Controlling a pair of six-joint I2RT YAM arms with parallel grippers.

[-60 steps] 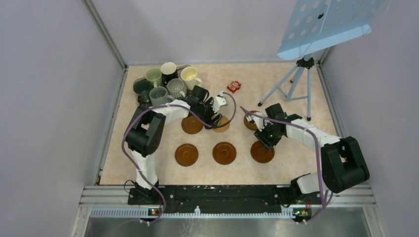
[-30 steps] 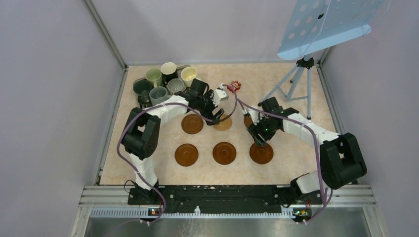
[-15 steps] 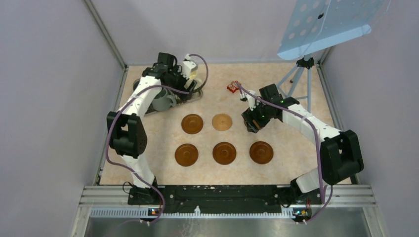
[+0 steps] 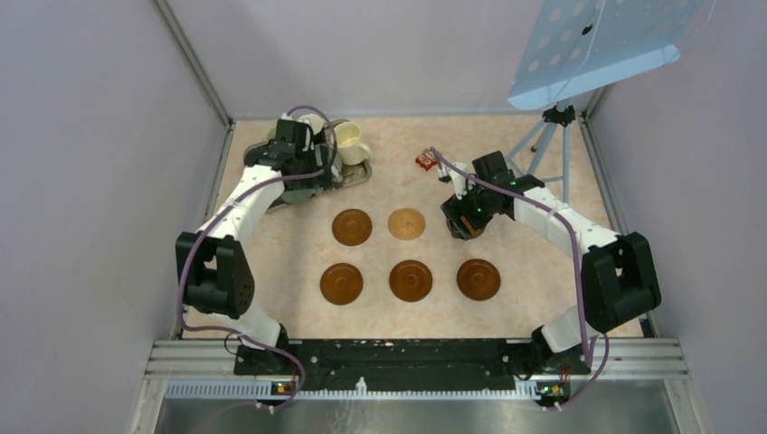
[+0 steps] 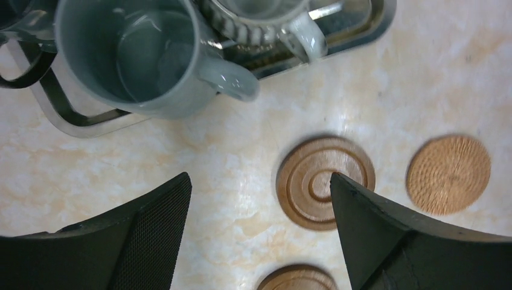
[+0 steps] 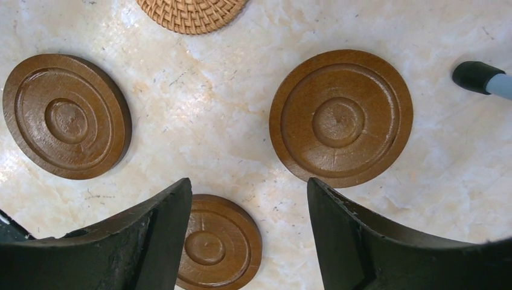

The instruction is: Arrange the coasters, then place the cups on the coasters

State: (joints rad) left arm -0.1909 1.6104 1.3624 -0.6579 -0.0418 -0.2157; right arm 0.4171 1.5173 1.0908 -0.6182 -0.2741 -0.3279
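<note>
Five coasters show in the top view: dark ones (image 4: 352,226), (image 4: 341,283), (image 4: 411,280), (image 4: 478,279) and a tan one (image 4: 407,222). My right gripper (image 4: 463,221) (image 6: 247,184) hangs open over the back-right spot, where the right wrist view shows another dark coaster (image 6: 341,118); it holds nothing. My left gripper (image 4: 312,167) (image 5: 259,181) is open and empty beside the cups on the metal tray (image 4: 355,177). The grey-blue mug (image 5: 139,54) and the ribbed grey mug (image 5: 259,18) stand on it, and the cream mug (image 4: 351,145) shows too. The arm hides the other cups.
A small red packet (image 4: 427,160) lies at the back centre. A tripod (image 4: 543,154) carrying a blue perforated board stands at the back right, with one foot (image 6: 477,75) close to the back-right coaster. Walls close in the left, back and right sides.
The left arm has swung from the tan coaster back to the cups at the far left. The right gripper has moved from the front-right coaster to the back-right one.
</note>
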